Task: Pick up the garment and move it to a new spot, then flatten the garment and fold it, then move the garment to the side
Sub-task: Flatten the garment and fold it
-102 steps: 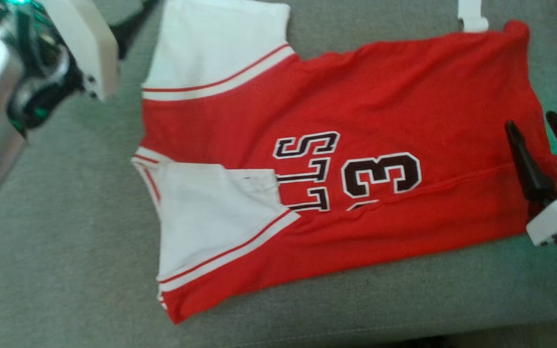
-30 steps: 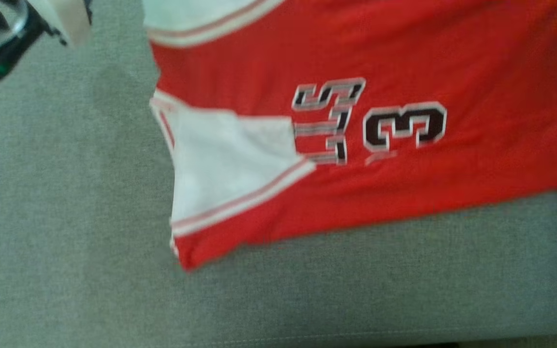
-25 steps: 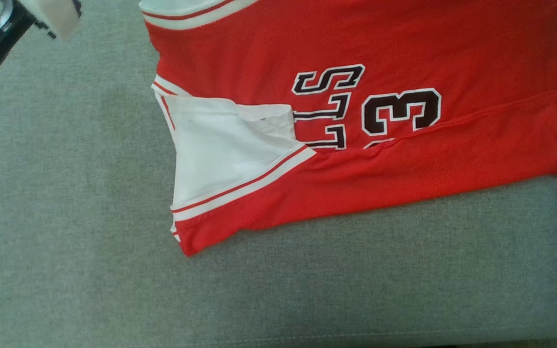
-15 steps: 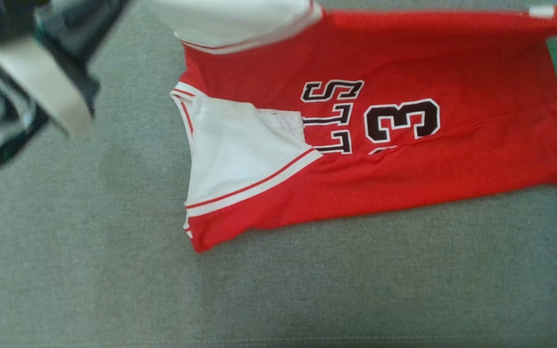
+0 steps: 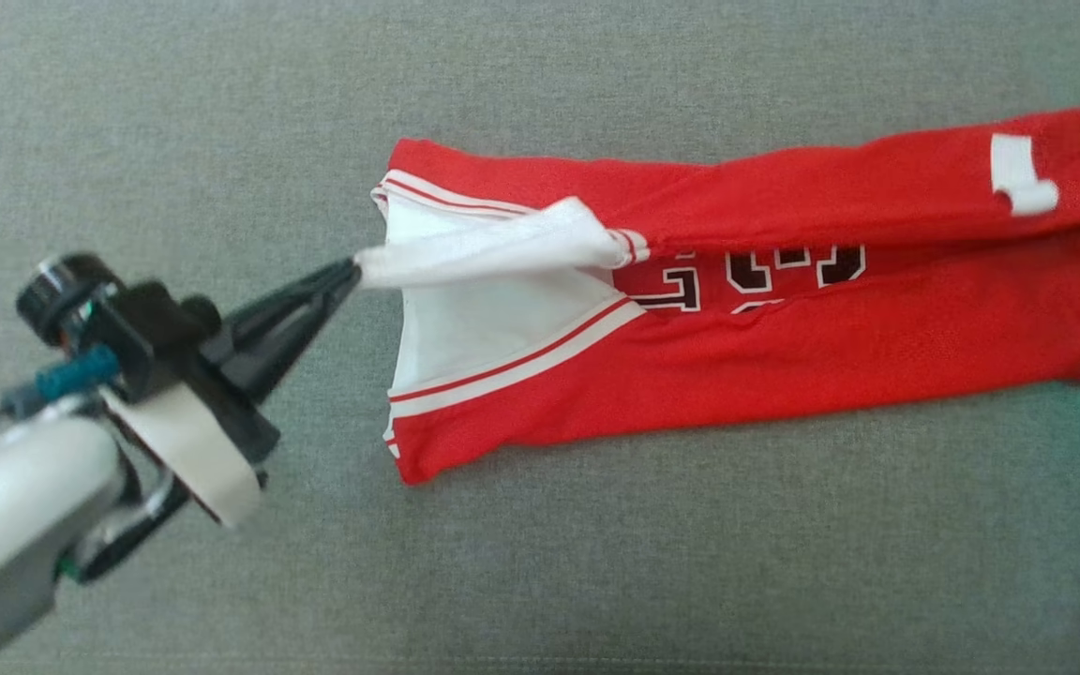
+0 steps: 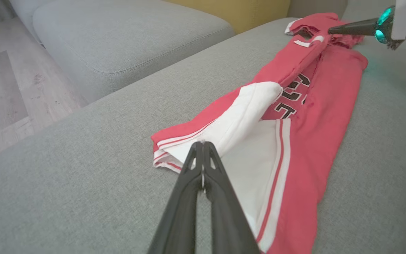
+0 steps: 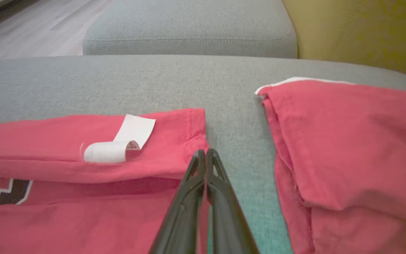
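Garment (image 5: 877, 319): lying lengthwise on sofa seat (image 5: 221, 112), far edge doubling over twd near edge, covering top of print (image 5: 784, 272).
L hand (image 5: 351, 270): closed, pinching white sleeve (image 5: 493, 253), holding it raised off seat.
R hand (image 7: 205, 152): closed, gripping hem corner (image 7: 194, 130) at opp end of seat.
2nd red garment (image 7: 347, 141): lying on seat, just beyond R hand.

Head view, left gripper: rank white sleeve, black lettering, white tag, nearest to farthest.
1. white sleeve, pinched in the left gripper at the left end of the jersey.
2. black lettering, middle of the jersey.
3. white tag, far right end, near the upper edge.
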Robot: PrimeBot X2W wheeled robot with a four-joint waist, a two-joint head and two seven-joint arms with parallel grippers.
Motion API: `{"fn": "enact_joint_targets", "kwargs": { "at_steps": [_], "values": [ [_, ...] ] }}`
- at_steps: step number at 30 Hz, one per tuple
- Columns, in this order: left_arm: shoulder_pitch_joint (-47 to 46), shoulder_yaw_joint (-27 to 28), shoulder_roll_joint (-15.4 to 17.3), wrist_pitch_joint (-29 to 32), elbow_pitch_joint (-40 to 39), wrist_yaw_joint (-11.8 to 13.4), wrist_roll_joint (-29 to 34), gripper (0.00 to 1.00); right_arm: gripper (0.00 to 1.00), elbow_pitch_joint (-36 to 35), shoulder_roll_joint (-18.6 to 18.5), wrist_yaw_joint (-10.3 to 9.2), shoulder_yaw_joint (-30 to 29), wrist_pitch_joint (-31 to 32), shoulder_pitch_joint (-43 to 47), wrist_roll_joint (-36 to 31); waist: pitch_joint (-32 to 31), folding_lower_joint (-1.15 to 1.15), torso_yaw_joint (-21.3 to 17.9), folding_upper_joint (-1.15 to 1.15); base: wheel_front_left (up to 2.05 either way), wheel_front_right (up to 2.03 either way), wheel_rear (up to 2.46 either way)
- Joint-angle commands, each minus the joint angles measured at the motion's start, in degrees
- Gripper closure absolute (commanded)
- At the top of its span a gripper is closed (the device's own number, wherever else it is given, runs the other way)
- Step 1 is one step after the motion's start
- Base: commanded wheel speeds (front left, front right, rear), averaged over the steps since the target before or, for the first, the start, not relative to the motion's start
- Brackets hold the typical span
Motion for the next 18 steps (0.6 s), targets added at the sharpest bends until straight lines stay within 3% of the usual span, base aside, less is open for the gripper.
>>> {"fn": "enact_joint_targets", "kwargs": {
  "at_steps": [1, 8, 9, 10, 11, 12, 13, 14, 18],
  "values": [
    [-0.5, 2.8, 3.0, -0.9, -1.5, 1.1, 0.2, 1.0, 1.0, -1.9, -1.3, 0.37, -0.6, 0.2, 1.9, -0.3, -0.1, 0.01, 0.0, 0.0, 0.0, 0.0, 0.0],
    [6.2, 2.8, 1.4, -2.7, -3.5, 6.1, 1.3, 1.0, 1.0, -4.2, 2.1, 0.37, -3.9, 1.5, 6.7, -2.0, -0.1, 0.01, 0.0, 0.0, 0.0, 0.0, 0.0],
    [6.8, 2.8, 0.8, -3.3, -3.2, 6.9, 1.4, 1.0, 0.79, -4.3, 2.7, 0.37, -4.2, 1.7, 6.9, -2.5, -0.1, 0.01, -0.1, 0.0, 0.0, 0.0, 0.0],
    [7.5, 3.1, -0.1, -4.0, -3.0, 7.9, 1.1, 1.0, 0.47, -4.3, 3.4, 0.37, -4.9, 1.6, 7.0, -3.0, -0.2, 0.01, -0.1, 0.0, 0.0, 0.0, 0.0],
    [8.3, 3.4, -1.0, -4.8, -2.8, 8.9, 0.7, 1.0, 0.0, -4.2, 4.1, 0.37, -5.6, 1.4, 7.1, -3.3, -0.4, 0.01, -0.2, 0.0, 0.0, 0.0, 0.0],
    [9.2, 3.8, -1.9, -5.5, -2.4, 10.1, 0.5, 0.7, 0.0, -4.1, 5.0, 0.37, -6.4, 1.2, 7.2, -3.7, -0.6, 0.01, -0.2, 0.0, 0.0, 0.0, 0.0],
    [10.1, 4.2, -2.8, -6.2, -2.0, 11.5, 0.6, 0.04, 0.0, -4.0, 5.8, 0.37, -7.3, 0.8, 7.4, -4.1, -1.0, 0.01, -0.1, 0.0, 0.0, 0.0, 0.0],
    [11.2, 4.9, -3.9, -6.8, -1.7, 12.9, 0.4, 0.0, 0.0, -3.9, 6.7, 0.37, -8.2, 0.5, 7.7, -4.4, -1.4, 0.01, 0.0, 0.0, 0.0, 0.0, 0.0],
    [16.7, 10.7, -9.3, -8.0, -0.9, 20.1, 2.4, 0.0, 0.0, -4.2, 9.9, 0.37, -11.2, -0.6, 10.4, -5.1, -4.0, 0.01, 0.9, 0.0, 0.0, 0.0, 0.0]
  ]
}}
